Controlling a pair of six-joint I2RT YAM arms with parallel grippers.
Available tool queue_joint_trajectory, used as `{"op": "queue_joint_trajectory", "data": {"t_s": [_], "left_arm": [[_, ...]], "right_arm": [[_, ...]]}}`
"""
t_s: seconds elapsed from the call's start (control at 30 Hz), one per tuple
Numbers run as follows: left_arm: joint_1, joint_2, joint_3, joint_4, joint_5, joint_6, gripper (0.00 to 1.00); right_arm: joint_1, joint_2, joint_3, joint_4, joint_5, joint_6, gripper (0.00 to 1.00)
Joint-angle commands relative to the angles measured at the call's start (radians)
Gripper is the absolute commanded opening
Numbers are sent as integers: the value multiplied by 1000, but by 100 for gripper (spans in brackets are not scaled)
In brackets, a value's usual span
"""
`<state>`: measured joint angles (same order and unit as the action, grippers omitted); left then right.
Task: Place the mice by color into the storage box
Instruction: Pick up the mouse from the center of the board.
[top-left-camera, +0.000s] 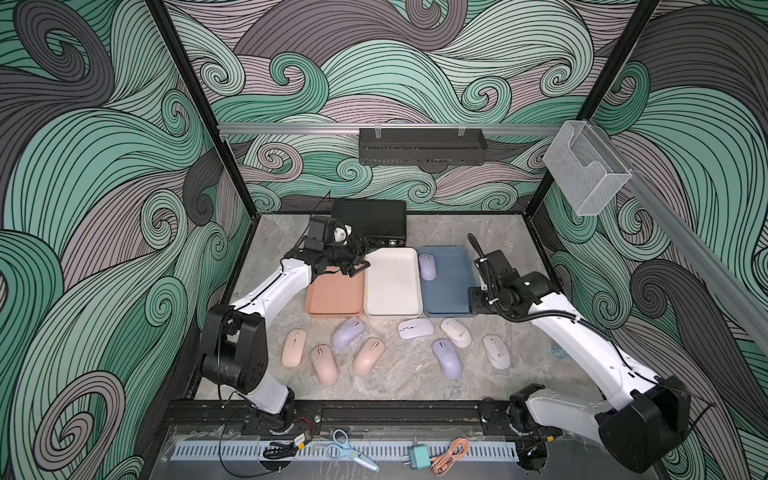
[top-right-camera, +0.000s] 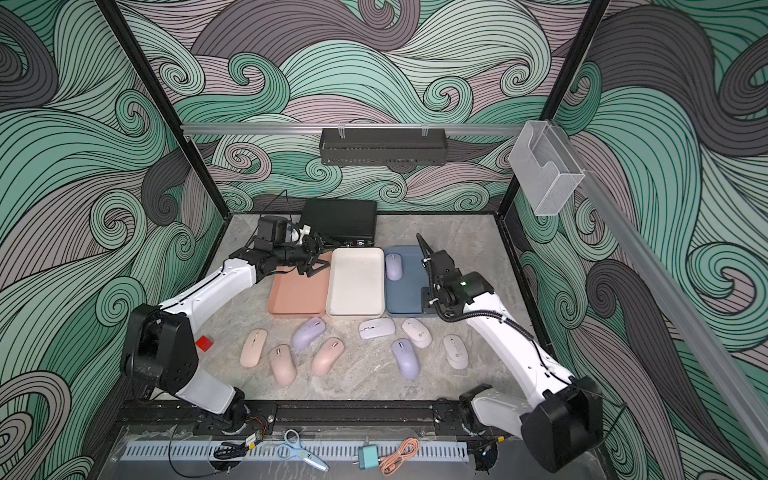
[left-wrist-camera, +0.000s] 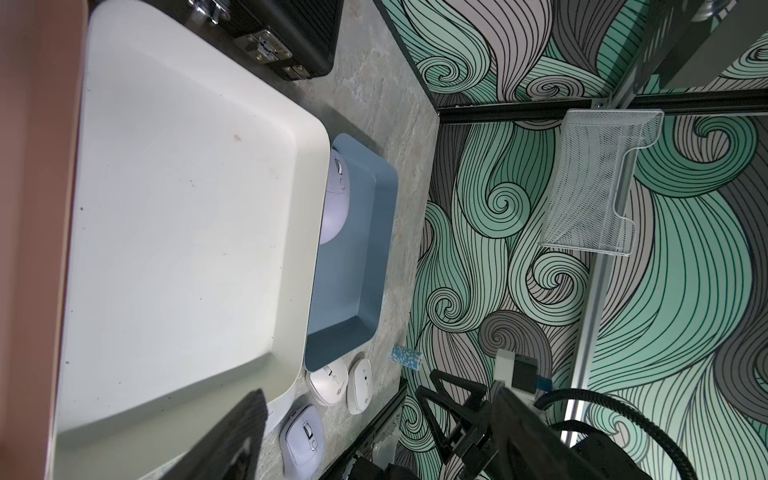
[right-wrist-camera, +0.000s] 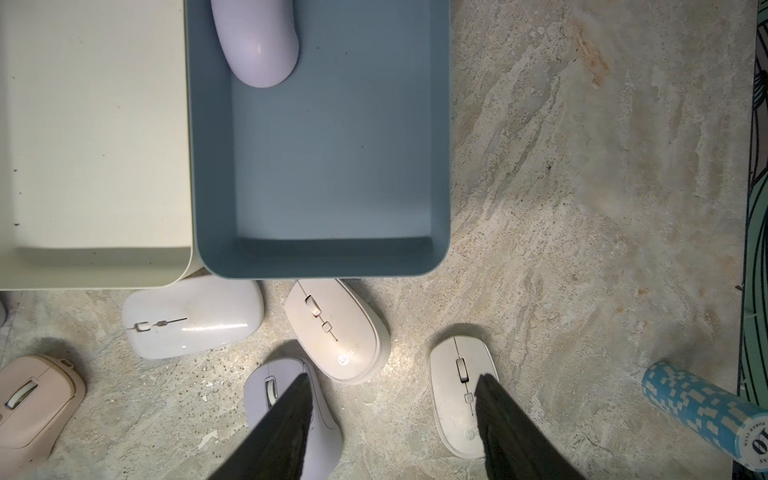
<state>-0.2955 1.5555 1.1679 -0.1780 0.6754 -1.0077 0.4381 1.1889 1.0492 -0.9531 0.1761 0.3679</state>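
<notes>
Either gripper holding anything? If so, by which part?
Nothing held. Left gripper and right gripper both open, empty; lavender oval mouse lies loose in slate-blue plastic tray.

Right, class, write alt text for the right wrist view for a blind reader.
The open right gripper hovers over a marble table above a lavender mouse and three whitish mice. Beyond them, a blue tray holds a second lavender mouse, beside an empty white tray.

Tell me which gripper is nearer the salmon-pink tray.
Left. The left gripper hangs over the far end of the salmon-pink tray; the right gripper is at the near end of the blue tray, to the right of the white tray.
</notes>
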Motion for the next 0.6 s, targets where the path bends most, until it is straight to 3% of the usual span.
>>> {"op": "queue_joint_trajectory", "data": {"t_s": [0.0, 0.13, 0.27, 0.57], "left_arm": [[-13, -38, -16, 14, -74, 36, 84], [-29, -61, -13, -9, -119, 83, 85], [-53, -91, -19, -12, -156, 115, 88], [-67, -26, 67, -130, -108, 201, 91]], "right_arm": [[8, -15, 13, -62, -43, 4, 64], [23, -39, -7, -35, -97, -3, 71], [34, -76, -44, -23, -200, -11, 69], [135, -107, -65, -105, -99, 35, 63]]}}
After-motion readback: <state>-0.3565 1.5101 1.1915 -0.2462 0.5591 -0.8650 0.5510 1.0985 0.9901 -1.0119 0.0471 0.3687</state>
